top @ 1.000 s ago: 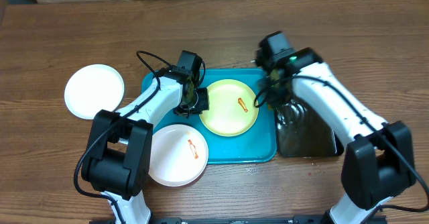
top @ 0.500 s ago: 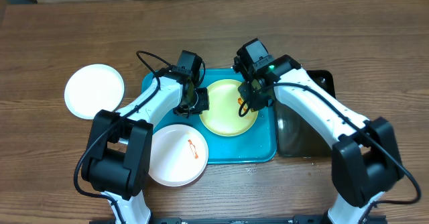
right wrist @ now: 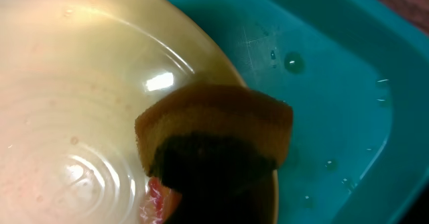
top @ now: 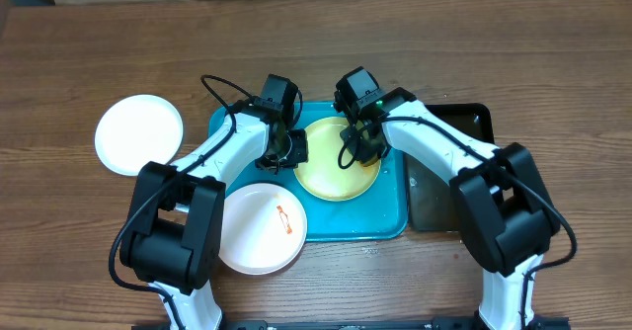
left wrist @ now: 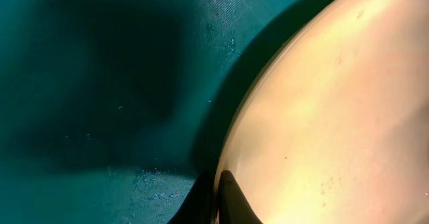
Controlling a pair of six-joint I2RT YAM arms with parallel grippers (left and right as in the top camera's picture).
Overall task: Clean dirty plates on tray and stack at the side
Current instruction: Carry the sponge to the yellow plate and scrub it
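Pale yellow plate [top: 331, 177] is being scrubbed where it lies flat in the middle of the tray [top: 375, 216]. Its left rim is being pinched by the left gripper [top: 288, 152]. In the left wrist view a dark fingertip [left wrist: 232, 196] is being seen against the rim, so that claw is being read as closed on the plate.

A sponge [right wrist: 214, 127] is being held clamped in the right gripper [top: 357, 144] and pressed onto the plate's right half. An orange-red smear [right wrist: 159, 202] is showing just beside the sponge's lower edge, so this plate is being judged only partly cleaned.

Smeared white plate [top: 259, 233] is lying over the tray's lower-left corner, half off it, its mark untouched.

Bare white plate [top: 139, 134] is resting on the table [top: 553, 63], well left of the tray, with no mark visible from overhead. It is probably the finished one, starting the stack.

Tally being judged: one done, one in hand, one waiting. No stacking is being shown yet. Black tray [top: 449, 206] is sitting just right of the tray.
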